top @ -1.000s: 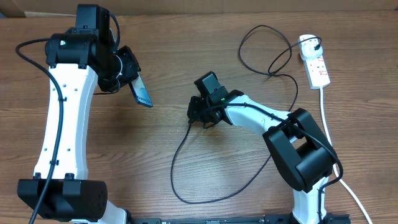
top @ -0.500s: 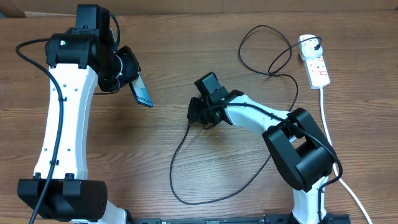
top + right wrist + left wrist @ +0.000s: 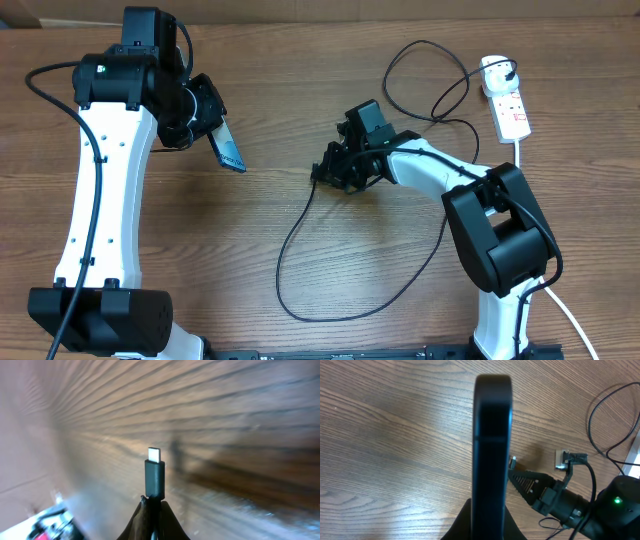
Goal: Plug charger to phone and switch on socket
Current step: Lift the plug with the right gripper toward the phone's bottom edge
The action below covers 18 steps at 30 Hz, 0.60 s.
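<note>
Two things are being held clear of the table (image 3: 200, 250) at once; the phone (image 3: 229, 150) is being gripped by the left gripper (image 3: 210, 122), whose fingers are closed on one end, and it is being presented tilted above the left-centre of the wood, edge-on in the left wrist view; which end carries the port cannot be told. The charger (image 3: 154, 472) is being pinched by the right gripper (image 3: 152, 510), its jaws shut tight on the black connector body just behind the metal tip, which is being pointed out ahead of the fingers; the cable (image 3: 420, 42) is being left to trail in loose loops across the table. Phone and connector are being kept well apart, with bare wood between them. The phone is being judged rigid, fairly light and slick on its glass face, so a hold across the flat faces, away from the port end, is being favoured; the connector is being judged small, stiff and light, while the limp cable is likely to tug sideways, so a grip close behind the tip is being preferred to stop it pivoting. The socket (image 3: 513, 110) is being left untouched at the far right edge, near neither gripper.
</note>
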Tool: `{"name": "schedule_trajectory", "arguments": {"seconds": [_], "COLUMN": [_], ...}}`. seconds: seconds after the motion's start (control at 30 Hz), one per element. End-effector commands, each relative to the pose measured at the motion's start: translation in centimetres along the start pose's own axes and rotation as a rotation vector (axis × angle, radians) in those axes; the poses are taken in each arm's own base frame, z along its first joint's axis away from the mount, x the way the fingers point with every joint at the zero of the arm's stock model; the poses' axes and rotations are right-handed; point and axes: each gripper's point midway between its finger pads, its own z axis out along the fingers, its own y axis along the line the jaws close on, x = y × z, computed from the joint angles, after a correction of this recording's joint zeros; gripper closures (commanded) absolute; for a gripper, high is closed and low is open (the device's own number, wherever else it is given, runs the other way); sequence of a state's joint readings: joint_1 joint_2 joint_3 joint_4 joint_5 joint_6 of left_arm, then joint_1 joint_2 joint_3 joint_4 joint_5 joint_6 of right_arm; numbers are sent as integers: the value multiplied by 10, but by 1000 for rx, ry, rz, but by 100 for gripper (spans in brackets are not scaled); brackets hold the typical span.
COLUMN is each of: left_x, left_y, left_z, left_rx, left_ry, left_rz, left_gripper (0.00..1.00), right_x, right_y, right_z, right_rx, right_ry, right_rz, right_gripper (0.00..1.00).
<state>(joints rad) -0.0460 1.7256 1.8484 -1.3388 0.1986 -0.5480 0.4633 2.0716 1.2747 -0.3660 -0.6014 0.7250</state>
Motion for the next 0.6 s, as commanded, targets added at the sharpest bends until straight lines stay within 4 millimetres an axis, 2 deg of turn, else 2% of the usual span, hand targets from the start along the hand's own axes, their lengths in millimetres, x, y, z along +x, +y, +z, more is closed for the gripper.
{"name": "schedule_trajectory", "arguments": {"seconds": [0.0,0.17,0.43,0.57], "left_x": [-4,-4,-5,-6], "left_y": [-10,-11,-11,-12], "left_z": [-7,-7,-7,-7], "left_rx": [32,34,34,38], "left_ry": [-18,-21,-22,-26], "left_rz": [4,5,5,7], "left_gripper": [96,96,96,96], "right_x": [12,16,43,52], "right_y": [18,27,60,69], "right_z": [-7,-19,-52,-63], "right_rx": [-155,-260,-570,-666], "right_ry": [114,169,310,345], "right_rz": [-60,-110,-322,-380], "right_gripper": [96,96,96,96]}}
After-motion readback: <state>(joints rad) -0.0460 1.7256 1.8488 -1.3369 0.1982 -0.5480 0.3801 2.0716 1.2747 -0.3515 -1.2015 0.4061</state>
